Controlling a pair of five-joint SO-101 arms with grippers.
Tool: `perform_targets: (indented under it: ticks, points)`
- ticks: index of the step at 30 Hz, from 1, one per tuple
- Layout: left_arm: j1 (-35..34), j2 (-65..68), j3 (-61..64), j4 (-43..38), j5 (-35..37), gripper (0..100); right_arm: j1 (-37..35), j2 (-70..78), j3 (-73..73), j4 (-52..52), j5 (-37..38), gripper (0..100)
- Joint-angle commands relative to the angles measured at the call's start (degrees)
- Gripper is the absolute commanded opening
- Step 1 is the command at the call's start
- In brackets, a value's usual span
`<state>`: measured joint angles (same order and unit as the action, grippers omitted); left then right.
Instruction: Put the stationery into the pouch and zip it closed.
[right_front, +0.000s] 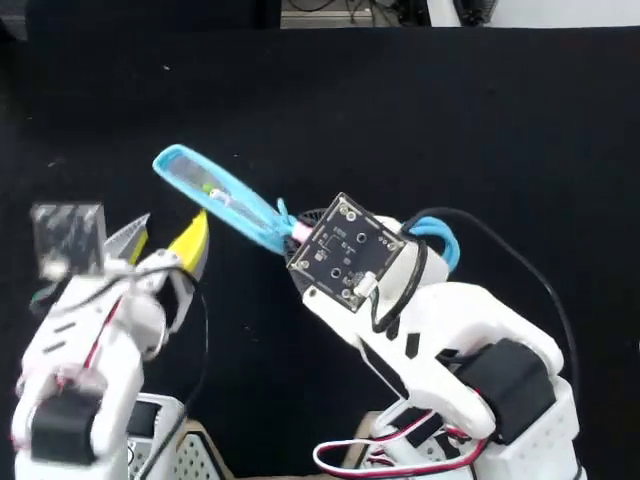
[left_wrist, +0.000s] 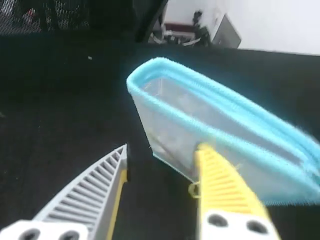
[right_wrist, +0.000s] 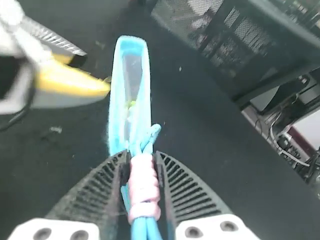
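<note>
A light blue pouch (right_front: 215, 195) with a clear side is held off the black table, long and narrow from above. My right gripper (right_front: 296, 238) is shut on the pink pull tab (right_wrist: 142, 182) and blue cords at the pouch's (right_wrist: 131, 75) near end. Something small and yellow-green (right_wrist: 131, 105) shows through the clear panel. My left gripper (right_front: 168, 235) stands open beside the pouch's far half. Its yellow finger (left_wrist: 220, 185) touches the clear wall of the pouch (left_wrist: 200, 115), while the grey finger (left_wrist: 95, 185) stays apart over the cloth. The left gripper (right_wrist: 60, 82) also shows in the right wrist view.
Black cloth (right_front: 450, 120) covers the table, with open room at the back and right. A tan board sits at the front edge between the arms. Cables and dark equipment (left_wrist: 190, 35) lie beyond the table's far edge.
</note>
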<state>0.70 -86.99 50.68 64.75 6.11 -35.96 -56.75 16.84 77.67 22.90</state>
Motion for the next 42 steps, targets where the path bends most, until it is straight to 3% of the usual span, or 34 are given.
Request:
perform_targets:
  ticks: [1,4,7,12,20,30,35,42]
  points:
    - [0.7,-9.1,2.9,2.1,0.3,28,1.1,-0.7,-0.1,-4.1,-0.4,1.0]
    - [4.2,-14.5,7.4,2.6,-5.1,28,1.1,-0.7,-0.1,-5.1,-0.4,1.0]
    - [13.3,-17.8,10.8,5.1,-9.8,28,1.1,-0.7,1.4,-6.9,-0.4,1.0]
    - [23.3,-16.1,14.7,0.1,-4.7,28,1.1,-0.7,3.6,-7.9,-0.4,1.0]
    - [23.9,-16.2,19.5,-9.5,0.5,27,0.8,-0.7,3.7,-9.5,-0.4,1.0]
    - [23.2,-15.8,28.9,-26.7,0.8,26,0.8,-0.7,3.9,-9.1,-0.4,1.0]
    - [17.2,-16.3,28.8,-25.1,0.8,26,1.1,-0.7,3.8,-9.0,-0.4,1.0]
    - [15.3,-16.3,20.8,-12.3,0.3,26,1.1,-0.7,3.8,-9.3,-0.4,1.0]
